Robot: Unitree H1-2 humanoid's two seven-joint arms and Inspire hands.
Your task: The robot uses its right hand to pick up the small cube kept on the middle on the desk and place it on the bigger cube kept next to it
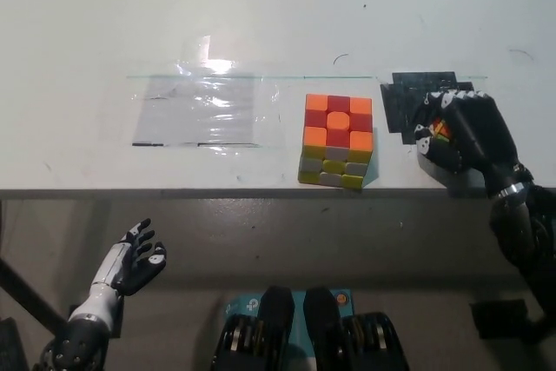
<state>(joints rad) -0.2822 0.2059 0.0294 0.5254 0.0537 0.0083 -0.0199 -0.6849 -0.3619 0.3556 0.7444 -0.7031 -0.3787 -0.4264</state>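
Two hands are showing, one working and one idle. Nearest, below the desk edge at the lower left, the white left hand is hanging with its fingers spread apart and holding nothing. At the right, the black right hand is reaching over the front edge of the desk, its fingers curling around the small cube; only a sliver of orange, red and yellow is peeking out between them. The hand is gripping that cube over the near corner of a black patch on the desk, and whether the cube is touching the surface or lifted off it cannot be told.

Just left of the hand, apart from it, the big cube is sitting close to the front edge. Its top is showing orange and red squares, its near side yellow and grey ones. Nothing is lying on top of it.

Further left, a clear plastic sheet is lying flat on the desk, catching a bright glare near its far edge. Beyond all this the white desk is stretching away, with a few faint dark marks on it.
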